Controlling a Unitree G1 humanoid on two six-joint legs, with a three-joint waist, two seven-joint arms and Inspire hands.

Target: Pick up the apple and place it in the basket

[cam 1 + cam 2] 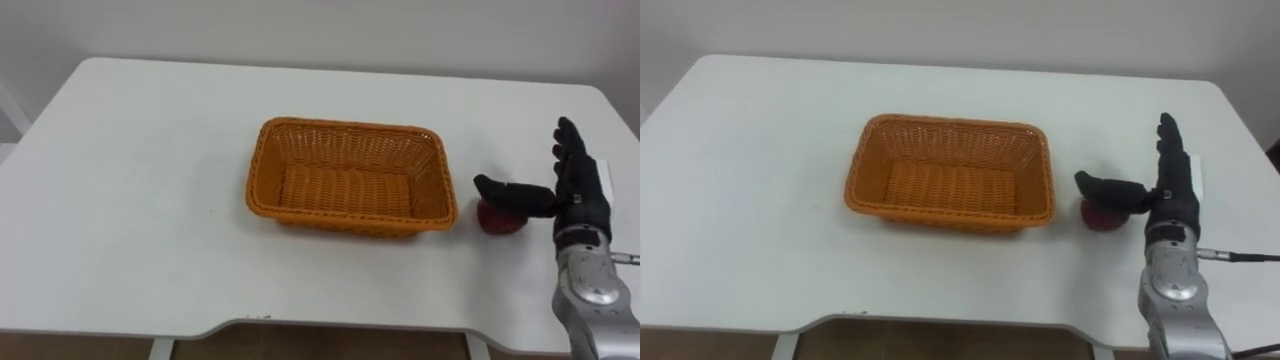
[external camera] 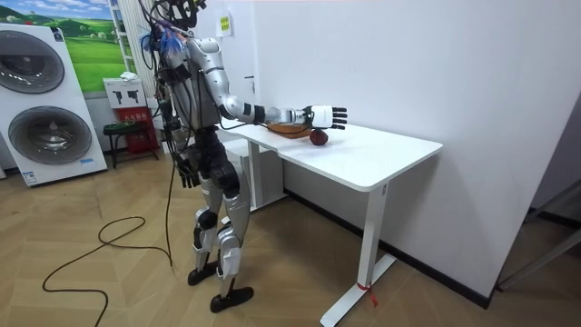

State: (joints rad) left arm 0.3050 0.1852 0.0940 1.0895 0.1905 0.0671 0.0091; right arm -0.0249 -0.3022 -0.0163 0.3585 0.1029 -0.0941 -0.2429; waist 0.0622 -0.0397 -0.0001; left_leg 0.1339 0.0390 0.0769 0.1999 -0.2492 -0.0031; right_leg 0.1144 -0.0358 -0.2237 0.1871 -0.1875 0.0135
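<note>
**Apple on desk beside basket, right hand spread at it**

Robot stands upright at the near long edge of a white desk [image 1: 130,200], which is set against a white wall. The right arm is stretched out over the desk's right half.

Right hand [image 1: 580,195]: spread. The fingers [image 1: 568,140] are straight and point toward the desk's far edge. The thumb [image 1: 510,190] sticks out sideways toward the basket and lies across the top of the apple. Cannot tell whether the thumb touches the fruit. Nothing is curled round it.

Apple [image 1: 497,219]: red, on the desk surface, just beside the basket's right end near its front corner. It sits outside the basket, between the basket and the palm.

Basket [image 1: 348,125]: orange wicker, rectangular, upright, about mid-desk, long side parallel to the near edge.

Left hand [image 2: 186,173]: hangs low at the robot's hip in the room view, well apart from the desk. Its state cannot be told.

Two washing machines [image 2: 45,100] stand behind the robot at the room view's left.
</note>
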